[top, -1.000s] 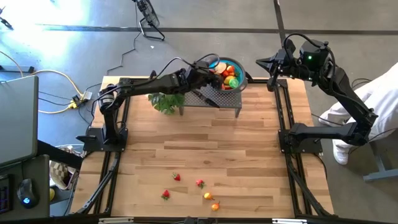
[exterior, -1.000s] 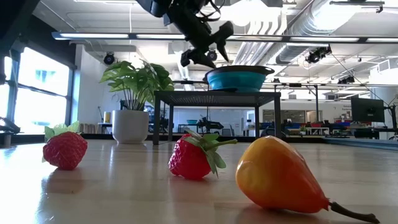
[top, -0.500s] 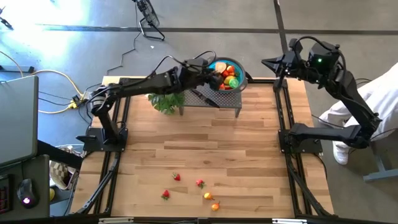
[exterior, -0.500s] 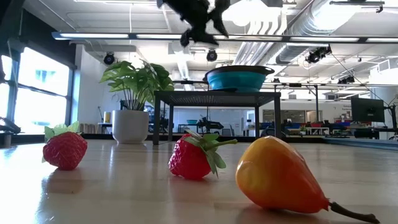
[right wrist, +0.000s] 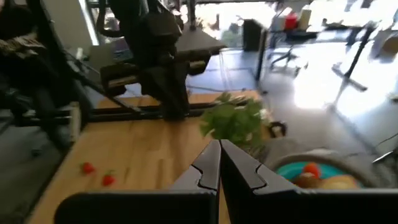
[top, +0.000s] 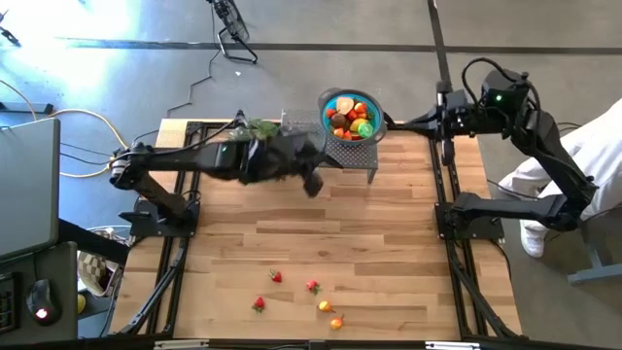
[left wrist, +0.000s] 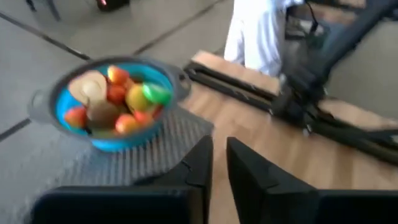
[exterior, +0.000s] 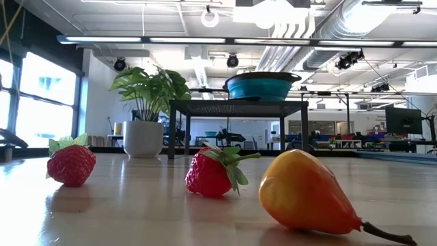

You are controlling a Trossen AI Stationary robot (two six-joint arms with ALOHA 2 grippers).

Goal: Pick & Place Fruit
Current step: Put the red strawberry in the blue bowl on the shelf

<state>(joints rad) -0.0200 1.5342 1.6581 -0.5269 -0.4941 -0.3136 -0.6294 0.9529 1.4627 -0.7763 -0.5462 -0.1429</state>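
Fruit (top: 349, 117) fills the blue bowl (top: 333, 98), which sits on a small dark rack (top: 362, 154) at the far side of the table (top: 389, 253). More pieces lie well apart from the bowl near the front edge: strawberries (top: 276, 277) and two orange-yellow, pear-shaped pieces (exterior: 305, 193). The left gripper (top: 311, 182) hangs just beside the rack, clear of the bowl; in the left wrist view its fingers (left wrist: 200, 163) stand a narrow gap apart with nothing between them. The right gripper (top: 416, 122) waits just beside the bowl on the other side, fingers pressed together and empty.
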